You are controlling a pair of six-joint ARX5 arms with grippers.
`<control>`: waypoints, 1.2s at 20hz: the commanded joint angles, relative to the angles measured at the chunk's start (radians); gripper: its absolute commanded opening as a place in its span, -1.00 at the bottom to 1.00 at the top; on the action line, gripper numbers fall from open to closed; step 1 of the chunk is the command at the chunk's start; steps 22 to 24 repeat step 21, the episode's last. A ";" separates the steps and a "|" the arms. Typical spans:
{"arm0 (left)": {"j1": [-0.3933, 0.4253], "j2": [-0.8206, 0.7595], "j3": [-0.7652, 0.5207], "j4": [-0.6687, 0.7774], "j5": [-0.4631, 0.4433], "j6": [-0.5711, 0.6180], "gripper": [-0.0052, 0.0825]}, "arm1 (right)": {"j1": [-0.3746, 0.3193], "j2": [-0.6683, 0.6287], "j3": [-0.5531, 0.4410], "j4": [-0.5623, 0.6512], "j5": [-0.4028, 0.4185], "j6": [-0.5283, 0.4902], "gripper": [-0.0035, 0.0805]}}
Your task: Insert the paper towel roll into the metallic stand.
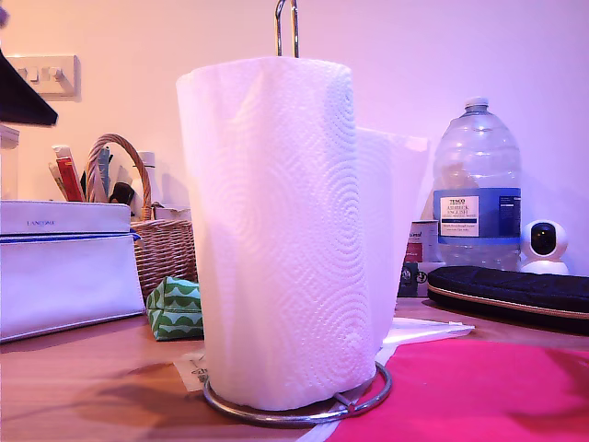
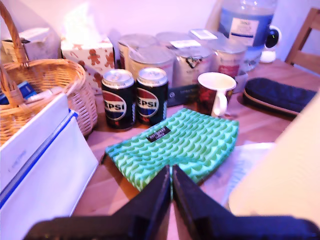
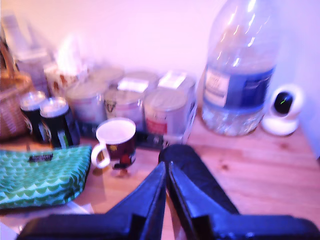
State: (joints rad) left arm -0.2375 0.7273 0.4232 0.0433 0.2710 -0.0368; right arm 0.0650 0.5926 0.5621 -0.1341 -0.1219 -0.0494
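Note:
In the exterior view the paper towel roll [image 1: 276, 230], white and embossed with swirls, stands upright on the metallic stand. The stand's chrome ring base [image 1: 370, 394] circles the roll's foot, and its narrow upright loop [image 1: 286, 28] pokes out above the roll. A loose sheet flap [image 1: 396, 221] hangs on the exterior view's right of the roll. My first gripper [image 2: 171, 172] is shut on nothing, above a green patterned pouch [image 2: 175, 145]. A pale blur [image 2: 285, 170] beside it may be the roll. My second gripper [image 3: 166, 167] is also shut on nothing, over a black case [image 3: 200, 180].
A wicker basket [image 1: 166, 244], a white case [image 1: 64, 267] and the green pouch [image 1: 175, 308] sit on the exterior view's left. A water bottle [image 1: 477, 184], a small camera [image 1: 545, 244], the black case [image 1: 515, 290] and a pink mat [image 1: 479, 391] are on its right. Two Pepsi cans [image 2: 119, 100], tins and a mug [image 2: 215, 92] stand behind.

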 commanded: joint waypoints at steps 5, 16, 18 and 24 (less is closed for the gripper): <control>-0.050 -0.172 -0.047 -0.111 -0.047 -0.025 -0.94 | 0.000 -0.216 -0.114 -0.126 0.034 0.008 -0.94; -0.086 -0.356 -0.054 -0.342 -0.044 -0.121 -0.94 | 0.000 -0.362 -0.111 -0.464 0.052 0.050 -0.94; -0.086 -0.355 -0.053 -0.376 -0.044 -0.121 -0.94 | 0.000 -0.362 -0.111 -0.465 0.052 0.049 -0.94; -0.086 -0.355 -0.053 -0.433 -0.044 -0.121 -0.94 | 0.000 -0.362 -0.111 -0.465 0.052 0.049 -0.94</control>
